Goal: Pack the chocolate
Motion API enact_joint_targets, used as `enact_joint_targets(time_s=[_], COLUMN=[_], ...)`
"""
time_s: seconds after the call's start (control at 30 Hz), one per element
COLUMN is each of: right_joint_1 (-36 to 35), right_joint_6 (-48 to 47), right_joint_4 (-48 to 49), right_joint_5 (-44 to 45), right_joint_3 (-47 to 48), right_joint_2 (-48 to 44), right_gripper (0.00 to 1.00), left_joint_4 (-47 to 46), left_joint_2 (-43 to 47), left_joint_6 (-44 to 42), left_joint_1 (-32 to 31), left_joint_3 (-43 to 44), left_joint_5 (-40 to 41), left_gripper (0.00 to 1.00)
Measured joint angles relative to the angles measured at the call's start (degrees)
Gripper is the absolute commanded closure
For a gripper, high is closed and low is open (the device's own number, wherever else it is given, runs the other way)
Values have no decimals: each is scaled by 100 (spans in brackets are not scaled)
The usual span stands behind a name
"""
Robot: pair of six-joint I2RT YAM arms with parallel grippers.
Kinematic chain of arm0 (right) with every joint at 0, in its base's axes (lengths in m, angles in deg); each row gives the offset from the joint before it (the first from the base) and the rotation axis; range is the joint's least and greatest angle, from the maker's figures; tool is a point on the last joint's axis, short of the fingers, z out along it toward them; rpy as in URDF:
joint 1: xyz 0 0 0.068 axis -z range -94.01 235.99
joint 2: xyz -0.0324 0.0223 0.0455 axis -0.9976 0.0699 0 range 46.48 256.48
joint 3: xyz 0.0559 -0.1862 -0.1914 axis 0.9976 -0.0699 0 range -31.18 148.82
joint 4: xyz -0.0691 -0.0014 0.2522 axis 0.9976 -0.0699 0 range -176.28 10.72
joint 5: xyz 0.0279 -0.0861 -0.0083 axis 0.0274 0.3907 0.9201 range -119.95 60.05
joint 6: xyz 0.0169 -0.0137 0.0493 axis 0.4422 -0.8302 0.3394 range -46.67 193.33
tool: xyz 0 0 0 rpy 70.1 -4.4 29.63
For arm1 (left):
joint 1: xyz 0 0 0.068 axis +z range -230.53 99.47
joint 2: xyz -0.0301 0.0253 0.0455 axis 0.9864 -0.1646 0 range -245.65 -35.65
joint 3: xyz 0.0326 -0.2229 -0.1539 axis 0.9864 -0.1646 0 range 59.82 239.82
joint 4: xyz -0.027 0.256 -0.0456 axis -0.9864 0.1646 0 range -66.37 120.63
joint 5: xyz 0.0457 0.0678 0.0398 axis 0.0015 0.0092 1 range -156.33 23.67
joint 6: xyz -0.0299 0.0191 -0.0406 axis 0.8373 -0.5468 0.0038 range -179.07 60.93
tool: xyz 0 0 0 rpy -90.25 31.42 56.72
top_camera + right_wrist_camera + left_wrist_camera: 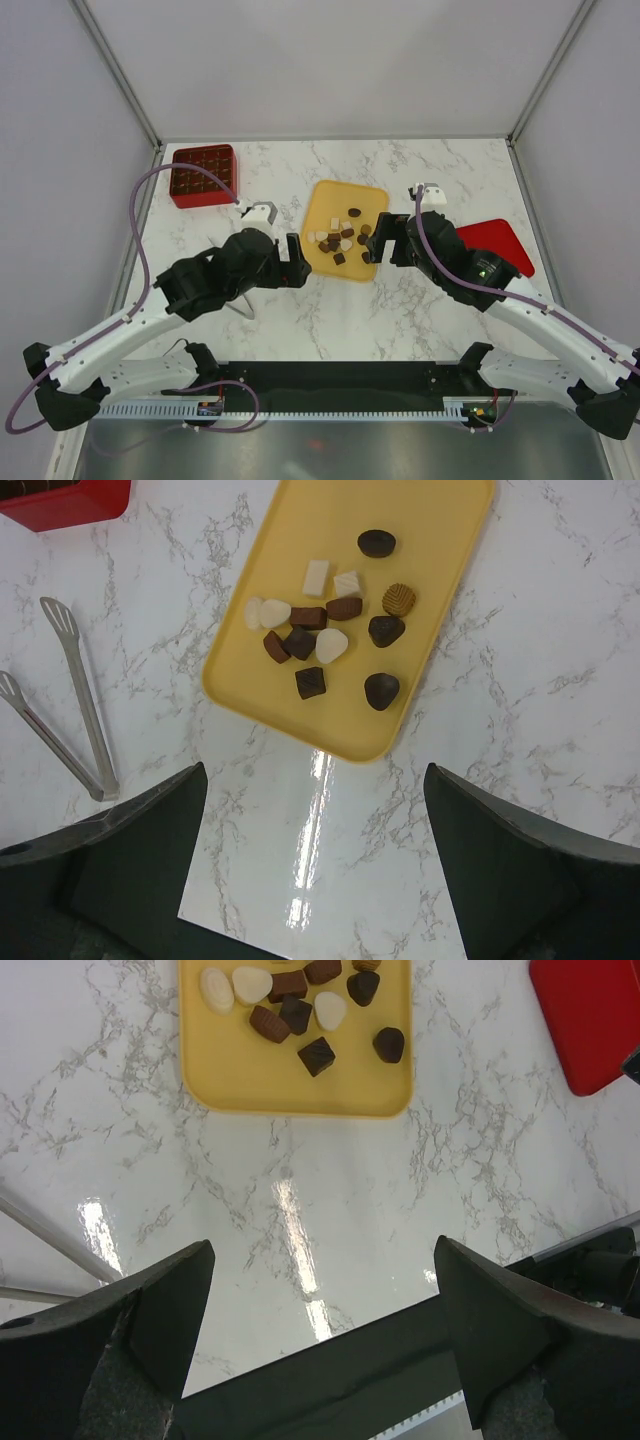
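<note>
As the open left gripper (299, 262) and right gripper (375, 242) flank the yellow tray (440, 540), chocolate (308, 617) awaits packing; tongs (82, 695) lie spread, untouched.

Open table (520, 750) lies between tongs (84, 710) and tray (450, 530); chocolate (325, 630) crowds the tray's middle.

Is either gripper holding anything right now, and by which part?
Nothing. The left gripper and right gripper both stand open and empty; the chocolate lies on the yellow tray.
</note>
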Motion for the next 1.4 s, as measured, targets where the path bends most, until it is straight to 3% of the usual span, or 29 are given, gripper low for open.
enact_joint_targets(time_s=[0.33,0.4,0.53,0.7,1.17,1.4], right_joint_1=[0,0,0,0,0,0], right_joint_6=[-24,-83,-249,-396,-723,-857], right_joint_4=[-17,-20,31,26,63,79], right_joint_5=[114,83,-127,-470,-780,-774], right_joint_3=[0,0,-79,-258,-387,-433], right_joint_2=[-133,-173,-249,-262,-262,-262], right_gripper=[2,2,2,3,3,3], left_joint_4=[111,232,380,684,999,396], left_joint_2=[-109,-181,-461,-660,-898,-966], left_joint_6=[483,695,1108,1722,2468,2505], left_joint_1=[114,415,1727,2791,3689,3954], left_joint_3=[118,199,138,-557,-1805,-2264], left_joint_5=[540,592,203,-162,-122,35], left_gripper=[5,6,6,5,0,0])
